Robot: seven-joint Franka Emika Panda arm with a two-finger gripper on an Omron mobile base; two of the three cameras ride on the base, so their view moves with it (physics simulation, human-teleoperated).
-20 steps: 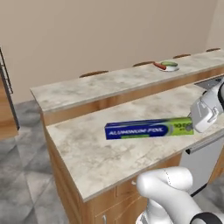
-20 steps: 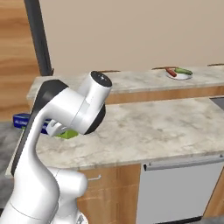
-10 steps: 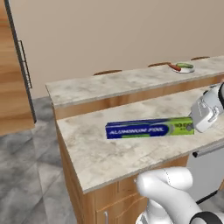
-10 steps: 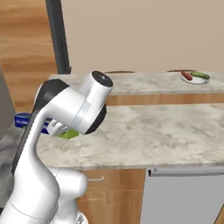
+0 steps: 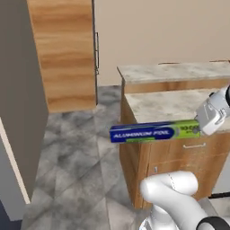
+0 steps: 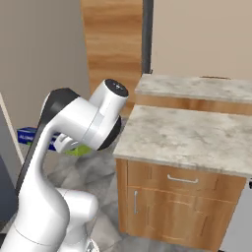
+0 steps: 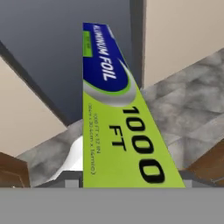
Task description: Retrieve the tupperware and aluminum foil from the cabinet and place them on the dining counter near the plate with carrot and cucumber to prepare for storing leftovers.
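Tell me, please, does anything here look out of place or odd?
Only one thing stands out: the foil box is not resting on anything. The pincer holds it level by its green end, so its blue end juts out past the counter, over the floor.

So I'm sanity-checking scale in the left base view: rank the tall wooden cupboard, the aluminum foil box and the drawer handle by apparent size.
1. Tall wooden cupboard
2. Aluminum foil box, held nearer the camera, so flattered
3. Drawer handle

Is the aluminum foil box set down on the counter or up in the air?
In the air: the aluminum foil hangs level from the gripper, jutting past the counter edge over the floor.
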